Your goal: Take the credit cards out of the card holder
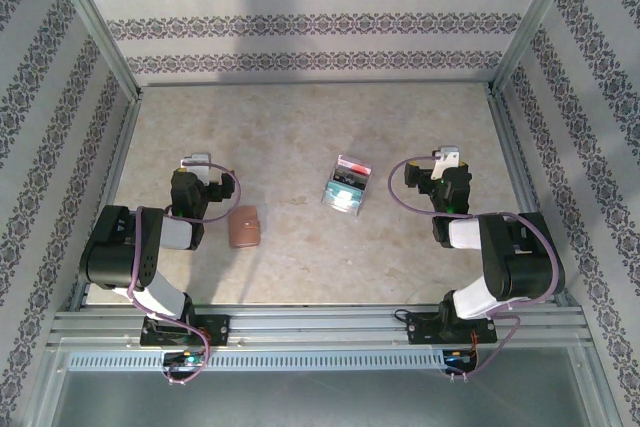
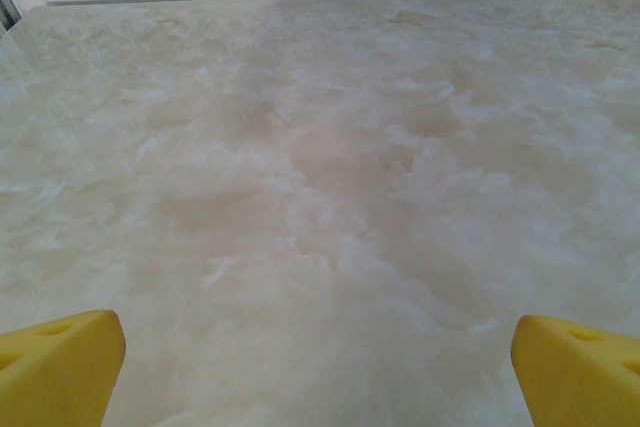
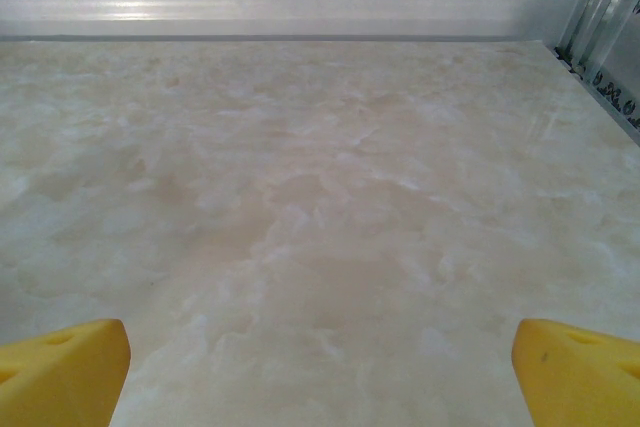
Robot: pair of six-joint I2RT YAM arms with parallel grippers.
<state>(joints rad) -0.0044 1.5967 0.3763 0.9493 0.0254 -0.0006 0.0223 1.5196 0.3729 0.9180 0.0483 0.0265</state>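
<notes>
The left gripper (image 1: pixel 197 160) gapes wide, nothing between its yellow fingers (image 2: pixel 60 367), toward the table's (image 1: pixel 300 127) left edge. The right gripper (image 1: pixel 449 157) stands just as wide and empty near the right edge. The card holder (image 1: pixel 245 226) lies closed beside the left arm, closer to the near edge. A clear tray (image 1: pixel 346 188) showing teal and red sits mid-table

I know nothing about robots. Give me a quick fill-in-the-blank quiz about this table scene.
1. The brown card holder lies closest to the ____ arm.
2. The card holder is folded ____.
3. The left gripper and right gripper both stand ____, holding nothing.
4. Their fingertips are coloured ____.
Missing words: left; shut; open; yellow.
</notes>
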